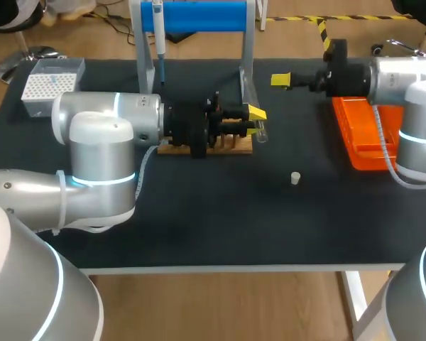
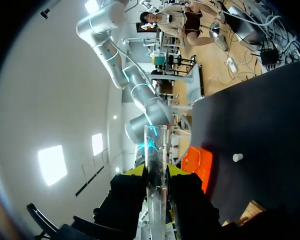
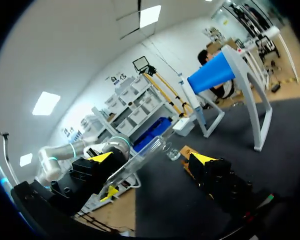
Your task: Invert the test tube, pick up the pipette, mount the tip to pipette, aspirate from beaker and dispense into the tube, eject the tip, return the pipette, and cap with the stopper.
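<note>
The clear glass test tube (image 2: 155, 145) is clamped between the yellow fingertips of the left pincer (image 2: 156, 171). It lies roughly level above the counter (image 1: 220, 220), with one end jutting past the tips. The small white stopper (image 1: 295, 177) stands on the counter ahead of that pincer, well apart from it. The pipette (image 1: 158, 32) hangs upright on its stand (image 1: 199, 15), well behind the pincer.

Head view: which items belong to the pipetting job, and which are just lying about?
Job: test tube, pipette, its stand, stopper, tip box, wooden rack.
No clear role: orange tray, possibly for spent tips.
</note>
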Controlling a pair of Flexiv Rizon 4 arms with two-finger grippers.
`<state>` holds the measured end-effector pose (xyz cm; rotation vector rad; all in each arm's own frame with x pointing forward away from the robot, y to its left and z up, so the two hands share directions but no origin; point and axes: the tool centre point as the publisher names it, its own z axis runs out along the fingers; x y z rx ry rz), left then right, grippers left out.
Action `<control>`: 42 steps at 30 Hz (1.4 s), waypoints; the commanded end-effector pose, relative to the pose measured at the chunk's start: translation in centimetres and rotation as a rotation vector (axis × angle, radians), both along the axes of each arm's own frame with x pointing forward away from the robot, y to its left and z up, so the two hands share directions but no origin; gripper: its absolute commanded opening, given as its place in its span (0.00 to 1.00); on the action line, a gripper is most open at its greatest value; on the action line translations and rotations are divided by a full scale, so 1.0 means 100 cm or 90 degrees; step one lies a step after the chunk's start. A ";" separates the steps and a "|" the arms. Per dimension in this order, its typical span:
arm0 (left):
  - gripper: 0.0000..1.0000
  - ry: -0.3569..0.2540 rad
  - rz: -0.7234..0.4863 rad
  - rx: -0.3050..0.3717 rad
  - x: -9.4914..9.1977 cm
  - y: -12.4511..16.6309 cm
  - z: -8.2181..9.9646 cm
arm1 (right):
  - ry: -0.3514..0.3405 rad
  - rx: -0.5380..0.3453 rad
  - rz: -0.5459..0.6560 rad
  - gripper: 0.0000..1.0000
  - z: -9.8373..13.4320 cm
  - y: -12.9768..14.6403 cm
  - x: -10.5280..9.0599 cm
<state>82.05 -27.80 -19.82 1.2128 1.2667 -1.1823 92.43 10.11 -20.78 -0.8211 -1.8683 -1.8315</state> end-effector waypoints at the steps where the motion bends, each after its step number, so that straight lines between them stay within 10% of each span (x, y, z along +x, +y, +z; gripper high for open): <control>1: 0.00 -0.001 -0.001 0.000 0.001 0.000 0.000 | -0.086 -0.034 -0.039 1.00 -0.014 -0.006 -0.020; 15: 0.00 -0.001 -0.001 0.000 0.001 0.000 0.000 | -0.224 -0.237 -0.096 1.00 -0.049 -0.020 -0.045; 42: 0.00 -0.001 -0.001 0.000 0.001 0.000 0.000 | -0.323 -0.369 -0.029 1.00 -0.116 0.009 -0.014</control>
